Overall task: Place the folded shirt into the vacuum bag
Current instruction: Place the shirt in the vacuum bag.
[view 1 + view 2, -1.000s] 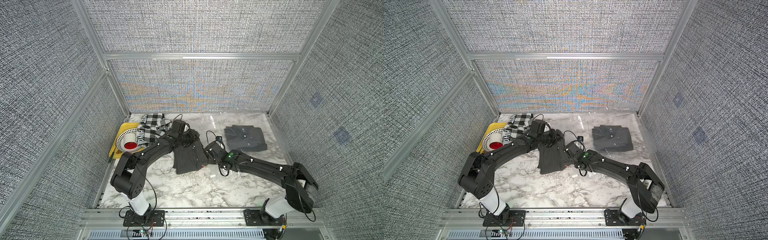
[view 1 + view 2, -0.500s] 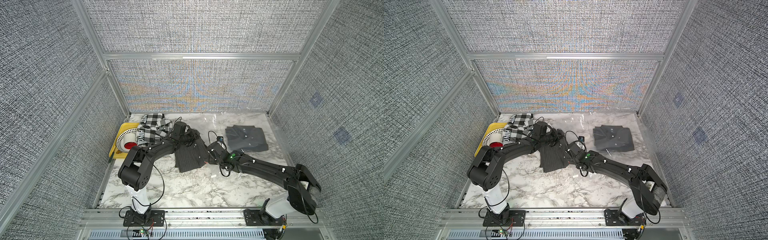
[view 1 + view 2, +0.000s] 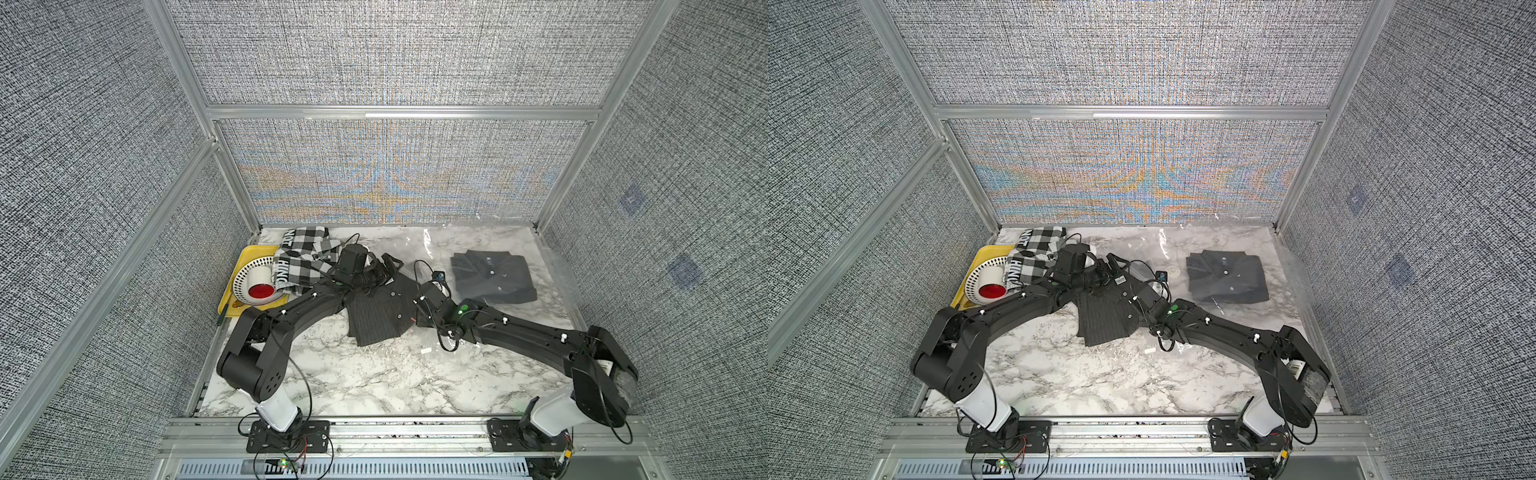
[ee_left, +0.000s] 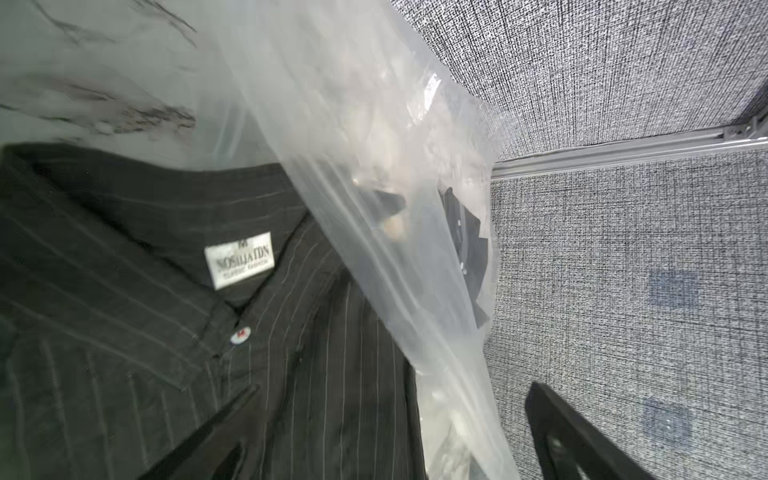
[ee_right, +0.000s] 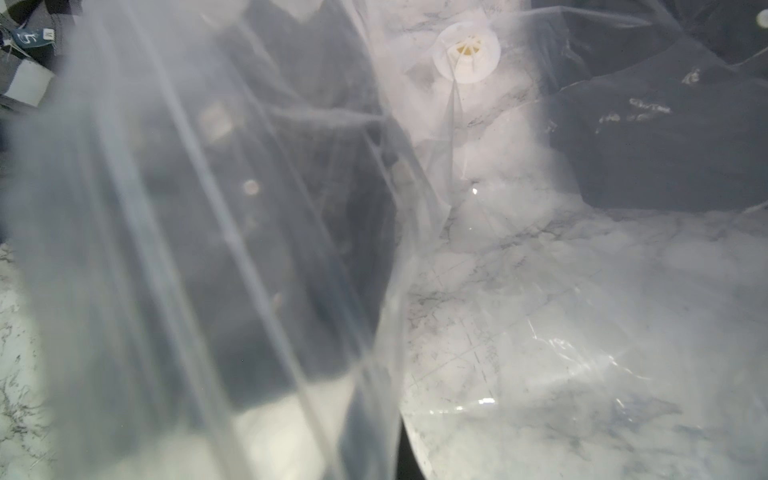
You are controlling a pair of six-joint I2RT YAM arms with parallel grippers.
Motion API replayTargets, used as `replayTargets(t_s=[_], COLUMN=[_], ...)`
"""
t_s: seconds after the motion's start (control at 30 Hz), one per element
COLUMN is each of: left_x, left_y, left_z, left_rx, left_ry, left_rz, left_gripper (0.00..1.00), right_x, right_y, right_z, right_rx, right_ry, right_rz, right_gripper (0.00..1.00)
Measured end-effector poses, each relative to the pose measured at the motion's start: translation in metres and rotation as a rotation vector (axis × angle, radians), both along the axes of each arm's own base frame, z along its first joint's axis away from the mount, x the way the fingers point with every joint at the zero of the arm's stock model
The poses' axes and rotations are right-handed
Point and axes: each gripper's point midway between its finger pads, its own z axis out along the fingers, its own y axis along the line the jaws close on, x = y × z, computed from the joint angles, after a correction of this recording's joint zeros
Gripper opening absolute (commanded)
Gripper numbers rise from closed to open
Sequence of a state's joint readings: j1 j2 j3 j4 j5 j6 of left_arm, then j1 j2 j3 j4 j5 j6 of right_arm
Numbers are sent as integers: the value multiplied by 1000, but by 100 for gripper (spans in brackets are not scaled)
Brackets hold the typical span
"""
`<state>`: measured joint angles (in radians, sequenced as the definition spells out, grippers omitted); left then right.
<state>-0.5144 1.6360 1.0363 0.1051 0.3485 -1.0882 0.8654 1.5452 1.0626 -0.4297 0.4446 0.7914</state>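
My left gripper [image 4: 395, 395] is wide open, empty, over the shirt [image 4: 124, 332] collar. My right gripper [image 3: 417, 291] is shut, pinching the bag [image 3: 478, 249] lip up. Shirt lies mid-frame in a top view, mostly outside the bag. It's soft, light and floppy, so I'd grab the collar fold, all layers.

Left arm [image 3: 307, 309], right arm [image 3: 528, 336] stretch inward; left pincer [image 3: 388, 268] spread wide; right pincer [image 3: 409, 286] closed

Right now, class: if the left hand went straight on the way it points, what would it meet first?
Probably the raised film of the vacuum bag, which crosses just ahead of the open left hand, above the striped shirt. Depth is unclear; it might slip under the film instead.
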Motion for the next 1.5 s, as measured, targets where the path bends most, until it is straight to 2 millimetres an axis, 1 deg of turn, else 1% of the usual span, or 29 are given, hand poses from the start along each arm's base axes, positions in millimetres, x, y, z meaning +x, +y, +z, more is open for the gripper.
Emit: replayTargets(t_s=[0.1, 0.2, 0.27, 0.4, 0.47, 0.5, 0.57, 0.63, 0.73, 0.83, 0.97, 1.03, 1.17, 1.23, 1.27, 1.37, 1.4, 1.43, 1.47, 1.5], left_x=[-13, -26, -35, -44, -49, -50, -51, -49, -43, -41, -44, -47, -50, -51, -50, -56, -58, -59, -59, -58], left_y=[13, 17, 11, -8, -20, -25, -36, -45, -51, -52, -48, -42, -37, -33, -32, -26, -24, -23, -22, -22], left_z=[-4, -23, -37, -60, -74, -80, -97, -113, -127, -130, -134, -137, -138, -136, -133, -125, -120, -115, -108, -98], left_rx=[50, 93, 108, 103, 91, 87, 75, 79, 97, 119, 134, 147, 154, 155, 154, 180, 190, 201, 208, 211], left_ry=[-5, 29, 57, 97, 120, 126, 152, 178, 204, 187, 154, 140, 110, 101, 93, 114, 122, 128, 123, 115], left_rz=[3, -6, -36, -76, -91, -98, -102, -104, -101, -103, -114, -113, -117, -118, -118, -128, -130, -134, -136, -136], left_gripper=[93, 78, 72, 57, 51, 51, 51, 53, 55, 56, 56, 56, 56, 57, 59, 72, 78, 84, 89, 92], right_x=[1, 3, 3, 0, -1, -2, -3, -3, -2, 2, 7, 10, 12, 10, 8, -2, -5, -8, -10, -12], right_y=[0, 1, 2, 5, 8, 9, 10, 11, 12, 11, 5, 3, -4, -7, -8, -13, -13, -12, -12, -11], right_z=[2, 3, 2, 0, 0, 0, 2, 6, 17, 31, 48, 56, 63, 63, 61, 52, 50, 46, 44, 41], right_rx=[-12, -30, -47, -88, -104, -108, -116, -121, -124, -129, -169, -198, -259, -275, -279, -286, -281, -278, -275, -273], right_ry=[-1, -3, -4, -4, -7, -7, -14, -22, -46, -79, -116, -131, -135, -131, -128, -104, -98, -90, -83, -75], right_rz=[-9, -12, -13, -16, -18, -19, -24, -30, -40, -57, -82, -90, -93, -90, -85, -56, -48, -38, -32, -24], right_gripper=[0, 0, 0, 0, 0, 0, 0, 0, 0, 0, 0, 0, 0, 0, 0, 0, 0, 0, 0, 0])
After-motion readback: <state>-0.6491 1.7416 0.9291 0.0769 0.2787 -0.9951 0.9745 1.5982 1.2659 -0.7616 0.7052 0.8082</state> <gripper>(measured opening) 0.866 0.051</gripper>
